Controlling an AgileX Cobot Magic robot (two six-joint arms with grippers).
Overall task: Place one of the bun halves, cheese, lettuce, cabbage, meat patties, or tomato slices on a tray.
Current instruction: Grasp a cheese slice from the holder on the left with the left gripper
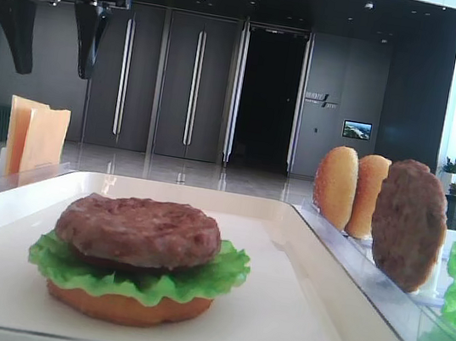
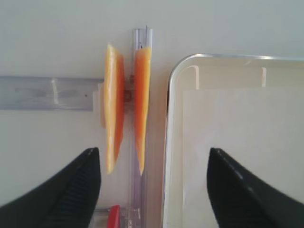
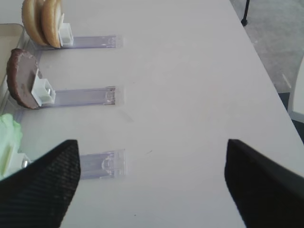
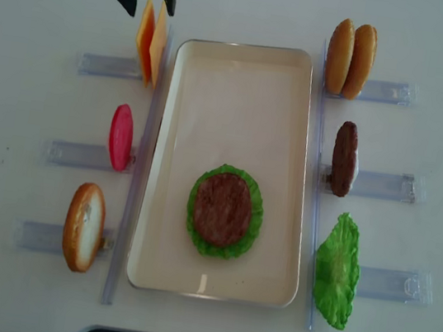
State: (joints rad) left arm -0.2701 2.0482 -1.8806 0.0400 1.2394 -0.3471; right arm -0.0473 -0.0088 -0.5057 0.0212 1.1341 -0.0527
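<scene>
Hovering above the cheese (image 2: pixel 124 107), the left hand (image 2: pixel 152 190) is standing spread and empty; the slices are standing upright in their holder just beside the tray (image 2: pixel 228 59), where a patty (image 4: pixel 221 208) is already lying on lettuce (image 4: pixel 249 235); next, seemingly, the hand needs lowering around one slice; the right hand (image 3: pixel 152 183) is hanging spread over the tabletop (image 3: pixel 190 71).

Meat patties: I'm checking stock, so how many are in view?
2: one meat patty lies on the lettuce in the tray; another stands upright in a holder right of it.
</scene>
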